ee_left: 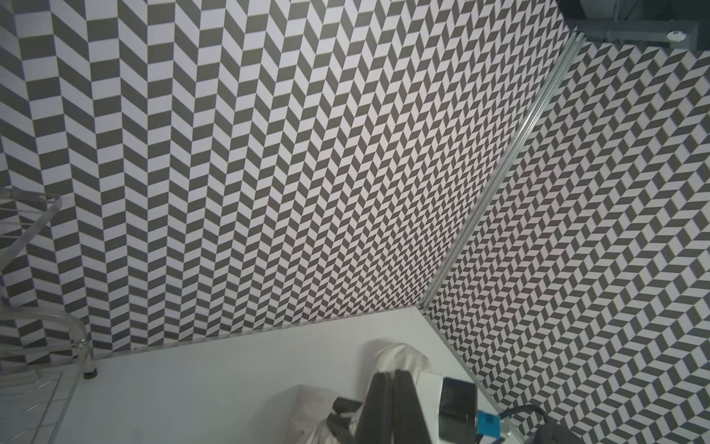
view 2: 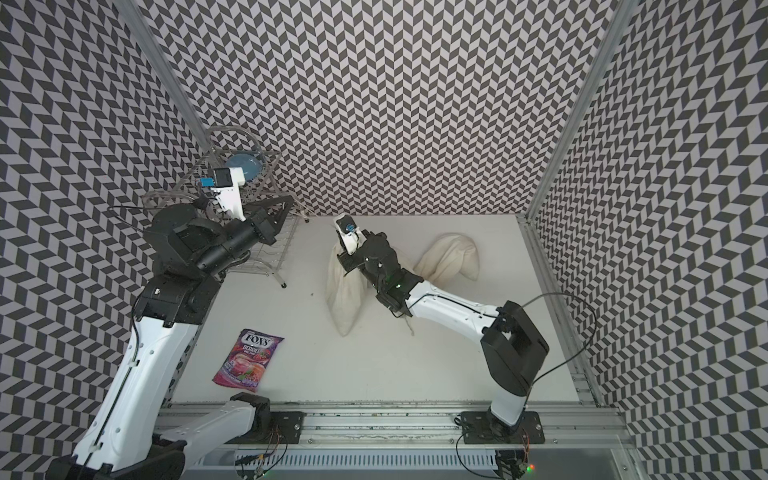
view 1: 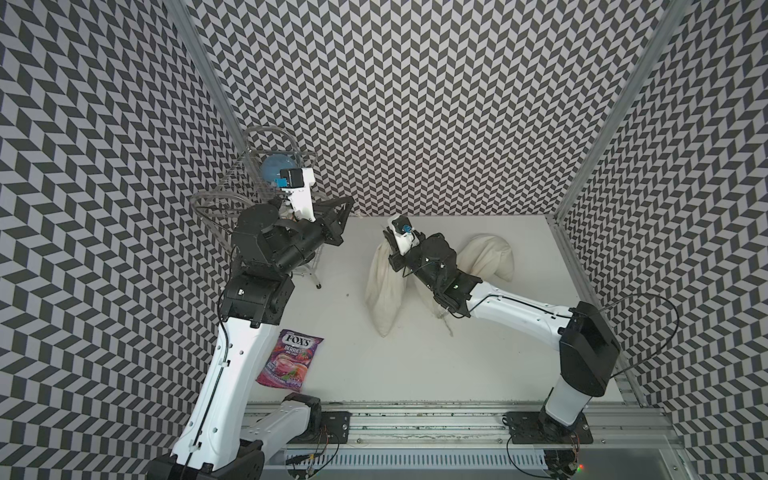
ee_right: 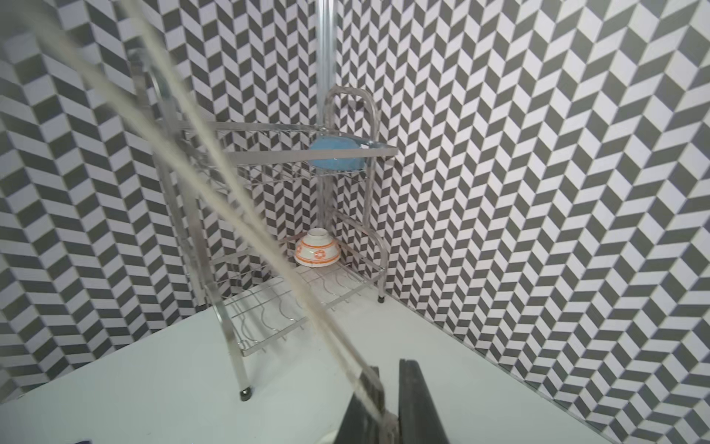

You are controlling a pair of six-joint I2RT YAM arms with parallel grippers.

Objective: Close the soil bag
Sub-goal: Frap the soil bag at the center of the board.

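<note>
Two arms [view 1: 232, 374] [view 1: 519, 307] rose from lower left and lower right in both top views. At centre lay two cream bags [view 1: 384, 291] [view 1: 492, 255]; whether the cloth under the right arm made a third could not be told. One sweet packet [view 1: 291, 359] lay lower left. One rack [view 1: 249, 166], upper left, held two bowls, one blue [ee_right: 334, 163] and one white and orange [ee_right: 317, 249]. Two cords [ee_right: 334, 334] crossed the right wrist view.

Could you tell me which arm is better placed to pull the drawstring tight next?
Probably right. The right gripper is at the soil bag with the drawstring pinched between its jaws; the left gripper is shut, raised by the dish rack, away from the bag.
</note>
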